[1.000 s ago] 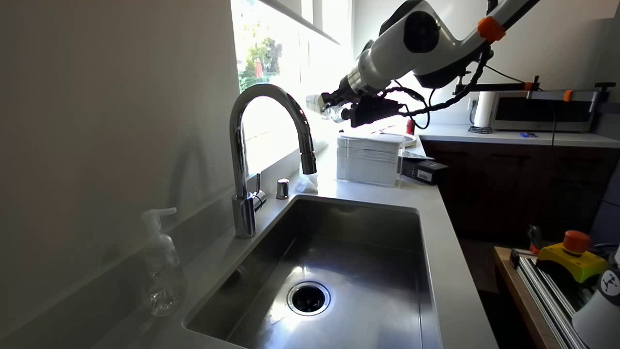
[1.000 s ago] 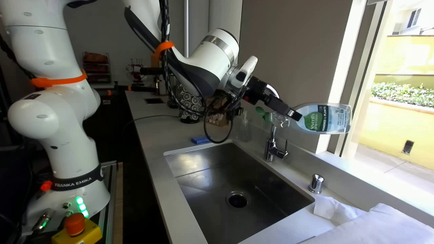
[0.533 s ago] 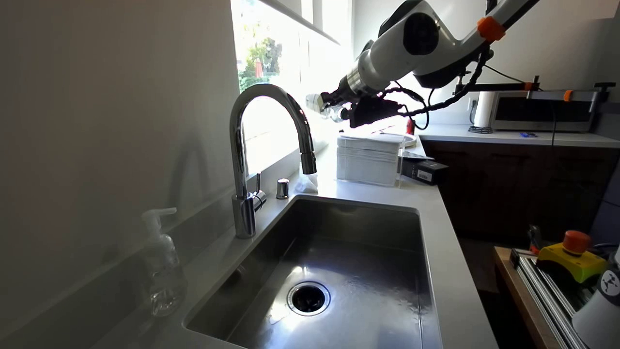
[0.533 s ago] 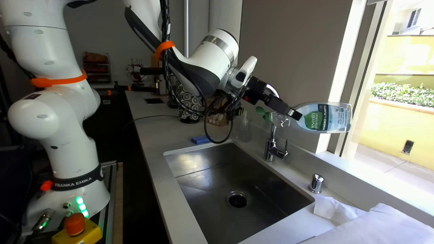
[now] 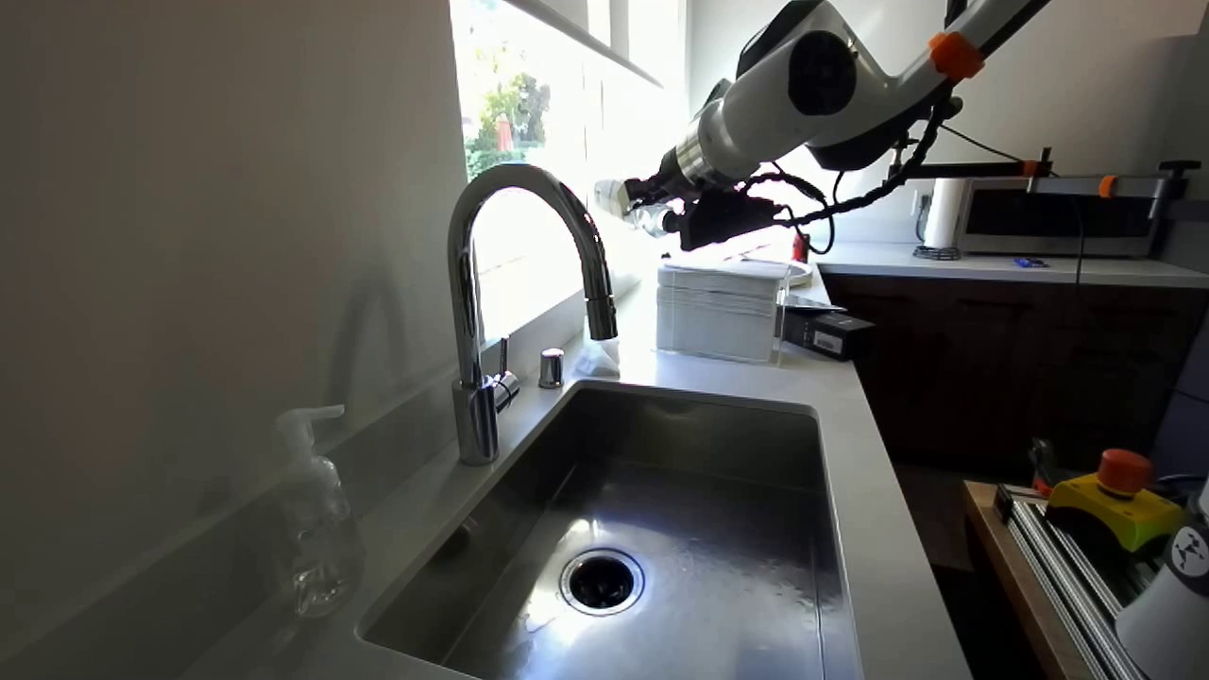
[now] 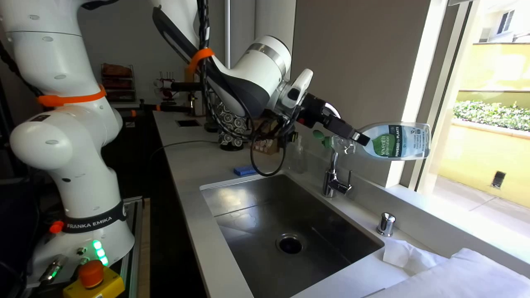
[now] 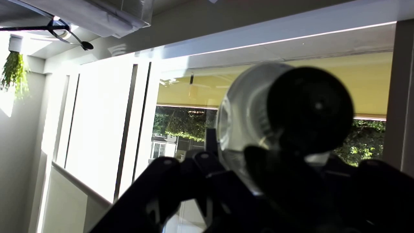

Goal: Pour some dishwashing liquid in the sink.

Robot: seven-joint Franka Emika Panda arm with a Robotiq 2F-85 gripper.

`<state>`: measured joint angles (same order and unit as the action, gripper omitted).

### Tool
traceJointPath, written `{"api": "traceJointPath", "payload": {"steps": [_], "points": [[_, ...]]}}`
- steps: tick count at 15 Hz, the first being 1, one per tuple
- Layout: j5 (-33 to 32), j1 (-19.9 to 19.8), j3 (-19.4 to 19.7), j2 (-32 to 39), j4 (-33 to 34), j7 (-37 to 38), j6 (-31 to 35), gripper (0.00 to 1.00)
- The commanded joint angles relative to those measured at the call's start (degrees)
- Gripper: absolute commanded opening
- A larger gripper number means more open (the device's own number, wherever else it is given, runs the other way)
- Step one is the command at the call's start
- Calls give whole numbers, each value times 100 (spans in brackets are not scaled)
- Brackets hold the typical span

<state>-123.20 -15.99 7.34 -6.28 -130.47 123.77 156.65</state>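
In an exterior view the gripper (image 6: 359, 139) is clamped on the bottle (image 6: 405, 140) near its neck, holding it in the air, well above the worktop (image 6: 184, 163); the bottle lies nearly level, base toward the window (image 6: 488, 145), its green cap (image 6: 327, 142) flipped up and turned back beneath the gripper. Whether the bottle hangs over the sink (image 6: 256, 231) cannot be told. There a blue block (image 6: 245, 170) lies on the worktop just beyond the sink's far edge, and a chrome knob (image 6: 386, 224) stands just beside the sink's right edge. In an exterior view the arched faucet (image 5: 465, 312) rises between the sink's left edge and the worktop's wall edge, a pump bottle (image 5: 316, 538) stands near that wall edge, and a white stack (image 5: 718, 316) sits beyond the sink's far edge, with a black box (image 5: 824, 332) just beside it at the worktop's right edge. In the wrist view the bottle shows end-on, its cap dark and close to the lens; the fingers (image 7: 155, 191) are dark shapes below, on either side of it, too blurred to make out in full.
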Motion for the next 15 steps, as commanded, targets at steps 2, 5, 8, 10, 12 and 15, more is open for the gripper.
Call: {"api": "traceJointPath", "payload": {"steps": [2, 5, 8, 10, 12, 15], "points": [[-491, 84, -61, -135, -63, 548, -346, 31], [-621, 95, -85, -129, -77, 683, -453, 31], [-673, 89, -106, -127, -94, 736, -521, 31], [-671, 81, -109, -123, -100, 737, -519, 31], [-636, 74, -103, -119, -99, 708, -482, 31], [-516, 52, -84, -83, -86, 597, -395, 31]]}}
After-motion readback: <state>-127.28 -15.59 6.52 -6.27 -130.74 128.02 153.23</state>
